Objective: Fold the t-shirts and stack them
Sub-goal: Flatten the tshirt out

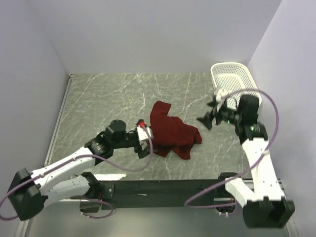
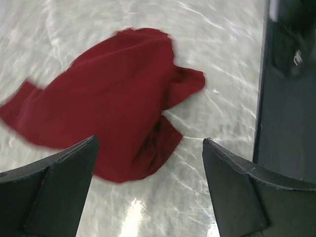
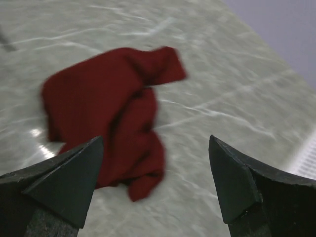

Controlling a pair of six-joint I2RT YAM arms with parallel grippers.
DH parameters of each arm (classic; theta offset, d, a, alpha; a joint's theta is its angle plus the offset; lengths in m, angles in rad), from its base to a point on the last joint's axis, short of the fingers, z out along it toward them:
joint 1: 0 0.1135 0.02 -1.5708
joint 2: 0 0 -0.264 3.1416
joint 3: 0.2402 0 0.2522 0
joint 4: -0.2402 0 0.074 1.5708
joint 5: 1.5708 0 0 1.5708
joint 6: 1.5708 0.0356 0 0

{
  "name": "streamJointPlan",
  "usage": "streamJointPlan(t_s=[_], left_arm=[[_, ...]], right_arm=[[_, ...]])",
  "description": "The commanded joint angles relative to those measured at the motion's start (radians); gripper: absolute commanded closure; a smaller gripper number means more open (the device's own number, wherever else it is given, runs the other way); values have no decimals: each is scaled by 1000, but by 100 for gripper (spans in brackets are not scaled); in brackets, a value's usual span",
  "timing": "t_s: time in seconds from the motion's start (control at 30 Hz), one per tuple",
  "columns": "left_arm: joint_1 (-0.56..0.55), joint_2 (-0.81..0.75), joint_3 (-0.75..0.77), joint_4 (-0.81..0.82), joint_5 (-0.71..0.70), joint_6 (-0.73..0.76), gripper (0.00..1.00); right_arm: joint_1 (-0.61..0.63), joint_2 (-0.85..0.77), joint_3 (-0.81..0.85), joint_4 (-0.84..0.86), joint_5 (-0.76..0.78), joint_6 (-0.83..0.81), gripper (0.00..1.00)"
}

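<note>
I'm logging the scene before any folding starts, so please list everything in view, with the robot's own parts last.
t-shirt: one, dark red, crumpled at mid-table.
basket: one, white perforated, far right corner.
table: one, grey marbled with pale veins.
rail: one, black, near edge.
left arm, right arm: two, white with black joints, based at the rail.
left hand: one, black, open, at the t-shirt's left edge.
right hand: one, black, open, between t-shirt and basket.

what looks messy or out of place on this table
The maroon t-shirt lies crumpled in a bunched heap mid-table, neither flat nor folded. The white basket at the far right sits upright; nothing else stands out.
</note>
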Motion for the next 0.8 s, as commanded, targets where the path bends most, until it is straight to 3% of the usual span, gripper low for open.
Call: streamJointPlan(t_s=[0.0,0.2,0.33,0.47,0.63,0.77], left_arm=[[-117,75,74,3,-52,292,8],[-228,362,229,-1,-77,467,10],[-233,529,396,-16,-17,520,12],[-234,695,583,-133,37,579,17],[-233,840,720,-185,84,586,27],[-233,895,783,-234,95,587,45]], right_arm=[[-13,-134,-189,47,-318,-62,7],[-171,-191,-229,64,-290,30,8],[-316,-214,-247,91,-379,80,9],[-353,-230,-249,82,-410,82,9],[-375,-227,-232,48,-444,65,9],[-380,-224,-228,38,-451,59,10]])
